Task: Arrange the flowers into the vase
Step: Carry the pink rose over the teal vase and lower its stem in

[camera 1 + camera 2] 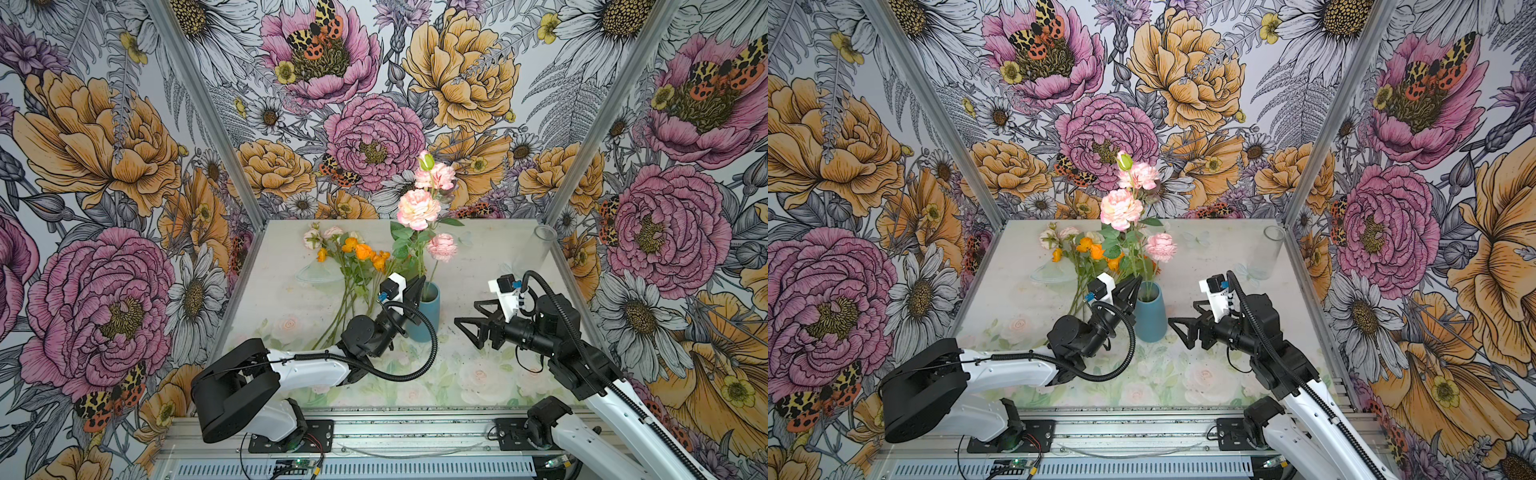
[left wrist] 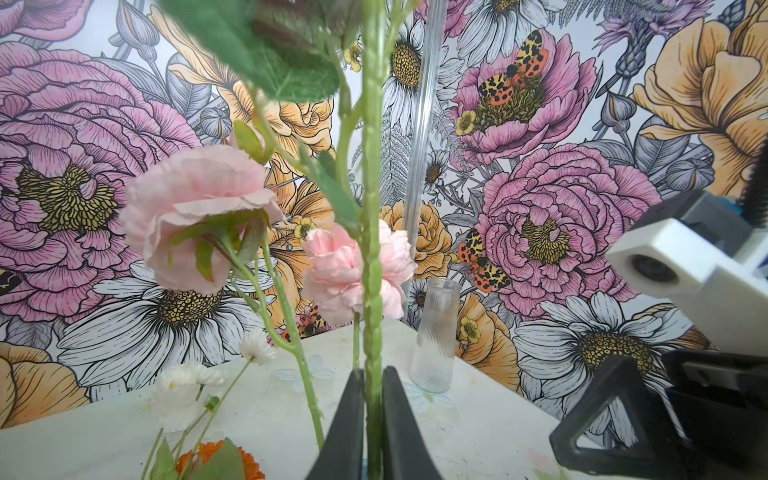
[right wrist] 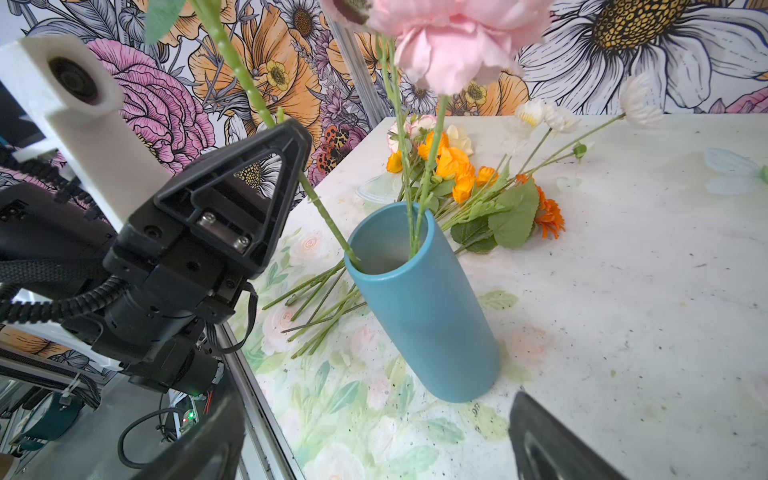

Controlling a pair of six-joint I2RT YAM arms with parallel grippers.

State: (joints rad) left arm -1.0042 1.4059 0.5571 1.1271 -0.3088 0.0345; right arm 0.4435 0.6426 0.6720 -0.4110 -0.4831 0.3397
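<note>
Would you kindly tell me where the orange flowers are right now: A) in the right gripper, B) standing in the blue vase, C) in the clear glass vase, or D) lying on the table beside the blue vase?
D: the orange flowers lie flat on the table, left of the blue vase in both top views.

One blue vase [image 1: 430, 316] with three upright stems [image 2: 371, 166], bearing three open pink heads [image 1: 417, 209] and one green bud [image 1: 426, 161]. One clear glass vase [image 1: 536, 249] at the far right corner of the desk [image 1: 478, 257]. One loose bunch [image 1: 357, 266] lying flat, stems too tangled to count. Two claws: left claw [image 1: 422, 284], right claw [image 1: 466, 313].
</note>
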